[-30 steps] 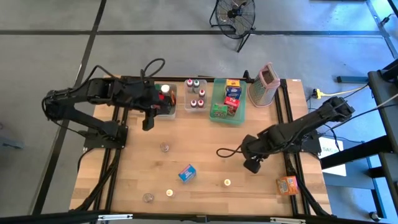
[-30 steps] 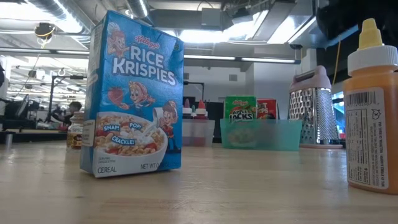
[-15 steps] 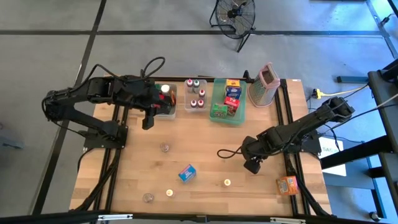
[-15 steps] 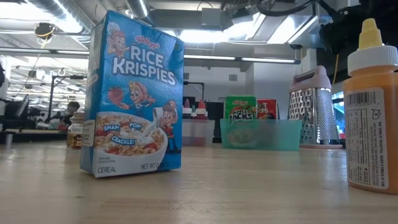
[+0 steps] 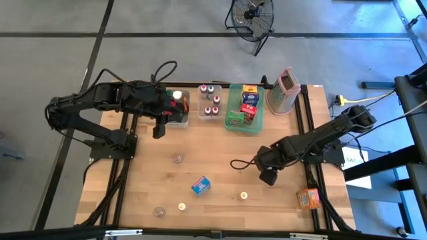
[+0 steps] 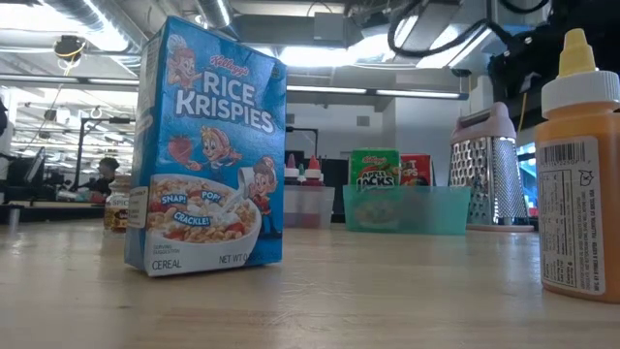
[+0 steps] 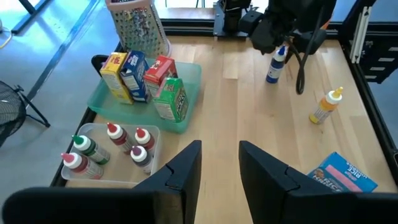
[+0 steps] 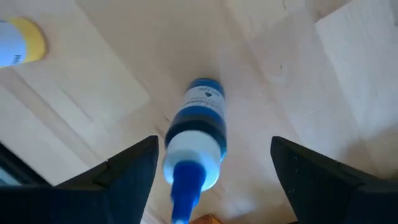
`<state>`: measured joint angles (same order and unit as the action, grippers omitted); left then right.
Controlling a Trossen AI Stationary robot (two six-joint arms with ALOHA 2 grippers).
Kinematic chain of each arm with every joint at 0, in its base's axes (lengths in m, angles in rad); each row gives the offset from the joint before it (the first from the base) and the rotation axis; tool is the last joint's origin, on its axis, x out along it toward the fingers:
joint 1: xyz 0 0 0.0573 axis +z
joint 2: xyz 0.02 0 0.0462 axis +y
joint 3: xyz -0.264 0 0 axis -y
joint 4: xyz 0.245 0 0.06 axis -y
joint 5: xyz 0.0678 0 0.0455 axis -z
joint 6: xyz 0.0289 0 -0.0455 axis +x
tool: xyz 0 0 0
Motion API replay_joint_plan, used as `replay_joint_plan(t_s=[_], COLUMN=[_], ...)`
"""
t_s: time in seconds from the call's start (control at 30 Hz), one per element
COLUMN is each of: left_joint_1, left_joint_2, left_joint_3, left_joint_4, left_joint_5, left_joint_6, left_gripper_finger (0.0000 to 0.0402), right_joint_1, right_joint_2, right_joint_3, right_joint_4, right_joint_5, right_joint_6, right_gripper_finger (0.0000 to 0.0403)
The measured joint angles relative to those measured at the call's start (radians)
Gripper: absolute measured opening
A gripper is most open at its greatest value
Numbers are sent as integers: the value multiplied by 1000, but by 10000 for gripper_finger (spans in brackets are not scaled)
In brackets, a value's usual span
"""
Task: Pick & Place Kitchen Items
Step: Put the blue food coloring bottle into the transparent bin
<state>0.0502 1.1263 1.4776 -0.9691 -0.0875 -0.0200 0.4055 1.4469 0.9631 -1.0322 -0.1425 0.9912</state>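
Straddling blue-capped bottle (image 8: 198, 134), right pincer (image 8: 211, 165) wide apart, not touching; left pincer (image 7: 219, 163) narrowly parted, empty.

Rice Krispies box (image 6: 208, 145) upright near worktop (image 6: 387, 301) front edge, orange bottle (image 6: 579, 165) at right edge. Far edge: bin w/ small bottles (image 6: 308, 204), green tray (image 6: 407, 208) w/ boxes, grater (image 6: 489, 165).

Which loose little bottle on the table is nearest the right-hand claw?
The blue-capped bottle, standing upright between the right gripper's open fingers, not yet gripped. The yellow-capped bottle stands off to one side.
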Motion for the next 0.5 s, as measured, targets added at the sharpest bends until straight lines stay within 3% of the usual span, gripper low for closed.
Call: replay_joint_plan(t_s=[0.5], left_joint_1=[0], left_joint_2=[0], left_joint_3=[0], left_joint_4=[0], left_joint_5=[0], left_joint_6=[9], left_gripper_finger=[98], right_joint_1=[-17], right_joint_2=[7], right_joint_3=[0], right_joint_4=[-3], right_joint_5=[-17], right_joint_6=[-8], right_gripper_finger=[224])
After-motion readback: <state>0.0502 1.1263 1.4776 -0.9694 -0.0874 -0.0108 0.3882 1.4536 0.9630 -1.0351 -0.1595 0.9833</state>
